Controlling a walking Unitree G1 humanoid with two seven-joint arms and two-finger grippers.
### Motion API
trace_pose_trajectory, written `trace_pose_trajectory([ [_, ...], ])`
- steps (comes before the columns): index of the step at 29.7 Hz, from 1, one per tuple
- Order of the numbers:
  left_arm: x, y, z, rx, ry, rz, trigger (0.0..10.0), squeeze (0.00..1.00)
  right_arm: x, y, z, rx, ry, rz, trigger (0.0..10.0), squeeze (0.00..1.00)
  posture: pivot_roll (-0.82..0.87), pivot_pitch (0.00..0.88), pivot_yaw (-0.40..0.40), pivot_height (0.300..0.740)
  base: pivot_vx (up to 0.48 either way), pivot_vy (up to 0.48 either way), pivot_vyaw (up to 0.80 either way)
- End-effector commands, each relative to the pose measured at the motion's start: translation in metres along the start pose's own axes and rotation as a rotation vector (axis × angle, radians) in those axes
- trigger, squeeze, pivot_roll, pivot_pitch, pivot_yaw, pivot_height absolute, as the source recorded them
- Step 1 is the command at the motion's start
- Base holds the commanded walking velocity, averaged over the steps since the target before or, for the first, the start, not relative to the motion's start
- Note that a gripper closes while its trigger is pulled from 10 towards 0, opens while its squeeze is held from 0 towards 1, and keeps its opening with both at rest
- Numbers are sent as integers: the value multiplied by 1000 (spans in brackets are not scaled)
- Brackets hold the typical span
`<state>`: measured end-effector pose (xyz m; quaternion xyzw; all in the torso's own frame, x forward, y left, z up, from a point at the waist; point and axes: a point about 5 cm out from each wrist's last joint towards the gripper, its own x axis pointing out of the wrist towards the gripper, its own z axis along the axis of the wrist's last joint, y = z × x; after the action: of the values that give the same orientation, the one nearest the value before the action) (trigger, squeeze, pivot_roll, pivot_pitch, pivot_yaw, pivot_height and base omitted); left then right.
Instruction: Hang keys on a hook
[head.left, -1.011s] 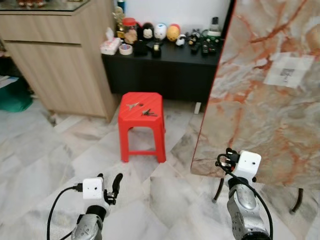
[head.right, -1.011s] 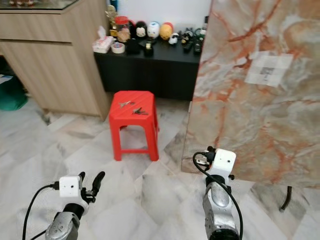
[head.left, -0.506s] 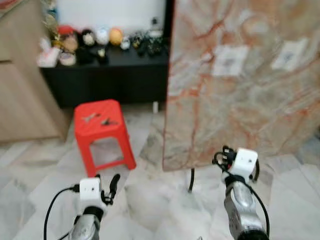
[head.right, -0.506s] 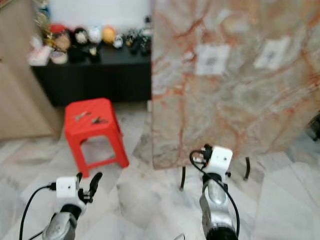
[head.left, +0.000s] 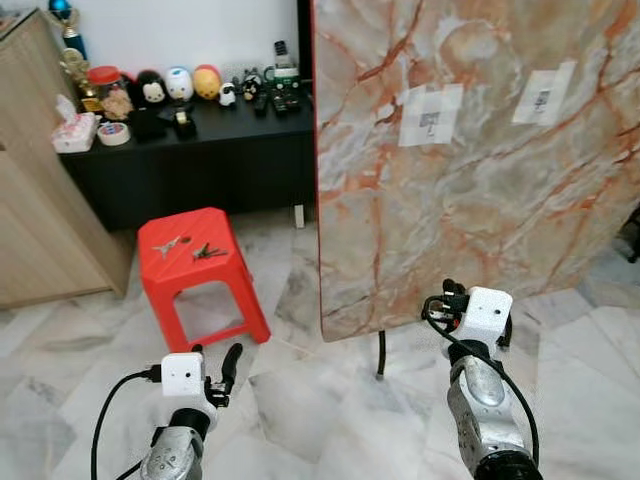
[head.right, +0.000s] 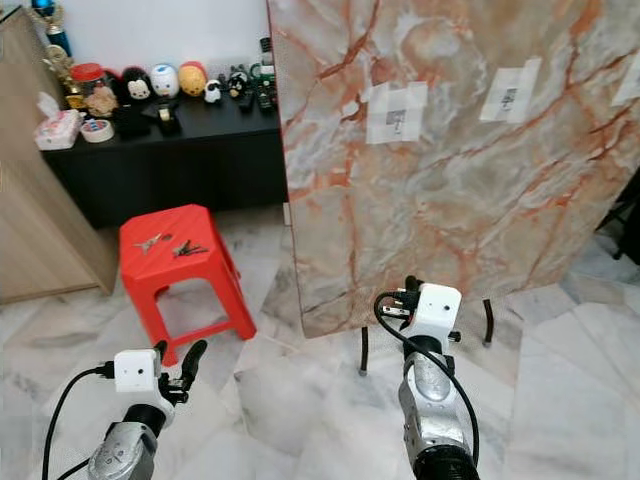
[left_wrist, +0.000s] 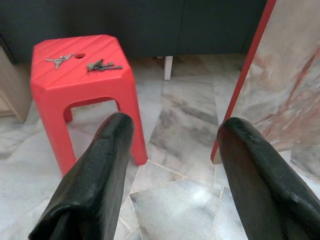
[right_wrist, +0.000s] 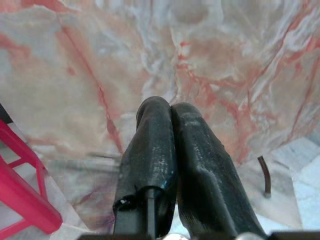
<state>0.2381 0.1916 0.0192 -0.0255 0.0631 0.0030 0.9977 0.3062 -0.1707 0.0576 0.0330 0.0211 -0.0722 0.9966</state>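
We see two small bunches of metal keys (head.left: 195, 248) lying on the flat top of a red plastic stool (head.left: 200, 283) at about ten o'clock from us, on the pale marble floor (head.left: 300, 390). Our left gripper (left_wrist: 172, 150) hangs low at seven o'clock, its black fingers (left_wrist: 100, 170) spread wide and empty, facing the stool. Our right gripper (right_wrist: 172, 145), at five o'clock, has its fingers pressed together, facing the tall marble-patterned board (head.left: 470, 160) that stands at one o'clock
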Motion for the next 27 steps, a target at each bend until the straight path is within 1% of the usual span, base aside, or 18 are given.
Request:
trace_pose_trajectory([
  [1,-1,1,-3,1,23,3,10000,0,7,2,19,-17,-86,5,10000,0,42,64,10,722,0,0,0],
  [2,-1,1,-4,2,24,4,10000,0,7,2,21,-24,-98,5,10000,0,42,64,10,722,0,0,0],
  [3,-3,5,-8,9,45,14,10000,0,8,2,27,-47,-131,9,10000,0,42,64,11,722,0,0,0],
  [6,-8,14,-19,26,99,40,10000,0,9,5,34,-61,-167,19,10000,0,38,63,12,722,0,0,0],
  [8,-13,23,-28,38,143,64,10000,0,9,6,36,-61,-178,25,10000,0,38,63,12,722,0,0,0],
  [9,-19,32,-35,49,184,89,10000,0,9,6,38,-62,-183,27,10000,0,36,62,11,722,0,0,0],
  [10,-19,32,-35,49,184,89,10000,0,9,6,38,-62,-183,27,10000,0,36,62,11,722,0,0,0],
  [11,-28,44,-44,60,238,125,10000,0,9,6,38,-61,-185,28,10000,0,38,62,11,722,0,0,0],
  [12,-32,49,-48,64,260,141,10000,0,9,6,38,-61,-185,27,10000,0,38,62,11,722,0,0,0],
  [13,-32,49,-48,64,260,141,10000,0,9,6,38,-61,-185,27,10000,0,38,62,11,722,0,0,0],
  [15,-45,61,-58,75,317,187,10000,0,9,6,39,-65,-188,26,10000,0,41,64,7,722,0,0,0],
  [18,-49,65,-61,73,332,203,10000,0,9,6,40,-74,-192,21,10000,0,42,65,4,722,0,0,0],
  [21,-49,64,-62,69,329,204,10000,0,9,5,41,-80,-198,8,10000,0,43,64,2,722,0,0,0],
  [23,-47,61,-62,63,320,203,10000,0,10,4,42,-92,-200,1,10000,0,43,62,1,722,0,0,0],
  [24,-44,58,-61,57,310,199,10000,0,11,2,43,-118,-197,-5,10000,0,43,62,1,722,0,0,0],
  [25,-44,58,-61,57,310,199,10000,0,11,2,43,-118,-197,-5,10000,0,43,62,1,722,0,0,0],
  [27,-39,55,-59,53,296,191,10000,0,12,2,45,-146,-211,4,10000,0,40,57,-1,722,0,0,0],
])
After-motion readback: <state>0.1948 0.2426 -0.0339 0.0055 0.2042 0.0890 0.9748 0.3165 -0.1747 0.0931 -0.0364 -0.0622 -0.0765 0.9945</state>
